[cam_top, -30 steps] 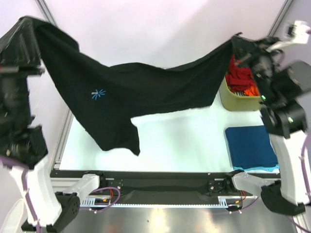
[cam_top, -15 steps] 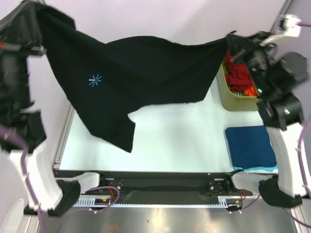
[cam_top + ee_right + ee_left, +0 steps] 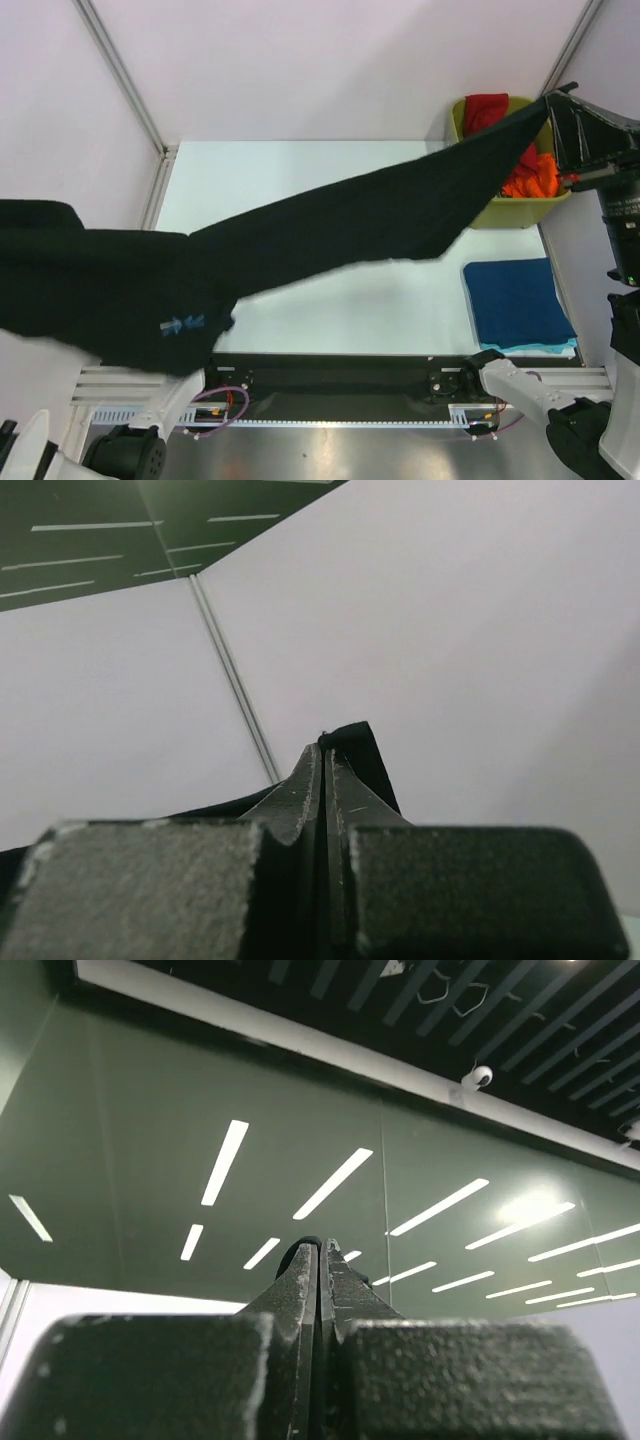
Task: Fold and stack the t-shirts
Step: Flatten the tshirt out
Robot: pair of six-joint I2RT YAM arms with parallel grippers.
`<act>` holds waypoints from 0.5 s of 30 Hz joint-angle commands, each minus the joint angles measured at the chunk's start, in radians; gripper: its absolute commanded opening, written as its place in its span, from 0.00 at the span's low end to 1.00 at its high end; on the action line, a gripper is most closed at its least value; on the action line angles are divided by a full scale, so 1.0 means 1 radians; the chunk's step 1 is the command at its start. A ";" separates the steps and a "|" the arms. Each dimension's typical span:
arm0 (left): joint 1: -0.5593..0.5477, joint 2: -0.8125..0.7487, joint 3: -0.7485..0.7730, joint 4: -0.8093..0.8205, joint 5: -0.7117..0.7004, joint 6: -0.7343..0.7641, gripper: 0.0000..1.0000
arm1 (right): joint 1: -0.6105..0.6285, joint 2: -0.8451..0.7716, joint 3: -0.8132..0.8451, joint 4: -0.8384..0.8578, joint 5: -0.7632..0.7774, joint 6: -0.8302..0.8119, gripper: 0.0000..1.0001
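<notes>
Grips the black t-shirt [image 3: 350, 225] with the left gripper [image 3: 318, 1252] and right gripper [image 3: 325, 748], both clamped tight on cloth. Holds it stretched above the table [image 3: 300, 170].

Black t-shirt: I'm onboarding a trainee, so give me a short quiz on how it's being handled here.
1. Fill in: the left gripper and right gripper are both ___ on the black t-shirt.
2. Which folded shirt lies on the table's right side? A red, B dark blue, C orange.
3. True or false: the black t-shirt lies flat on the table.
Key: 1 shut; 2 B; 3 false.
</notes>
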 commanded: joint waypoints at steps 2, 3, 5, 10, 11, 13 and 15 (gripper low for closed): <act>-0.007 0.168 -0.012 -0.014 -0.016 -0.001 0.00 | 0.001 0.119 0.017 0.008 0.000 0.006 0.00; -0.007 0.187 -0.016 -0.017 -0.016 0.005 0.00 | 0.002 0.133 -0.003 0.020 0.001 0.004 0.00; -0.007 0.242 -0.046 -0.023 -0.011 0.020 0.00 | 0.001 0.168 -0.041 0.072 0.003 0.007 0.00; -0.007 0.299 -0.309 0.096 0.010 0.039 0.00 | 0.001 0.248 -0.204 0.167 0.023 -0.020 0.00; -0.007 0.308 -0.361 0.124 0.015 0.042 0.00 | 0.002 0.278 -0.230 0.187 0.026 -0.026 0.00; -0.007 0.319 -0.532 0.220 0.010 0.043 0.00 | 0.002 0.306 -0.314 0.219 0.052 -0.042 0.00; -0.007 0.346 -0.630 0.259 -0.014 0.040 0.00 | 0.002 0.355 -0.376 0.291 0.066 -0.055 0.00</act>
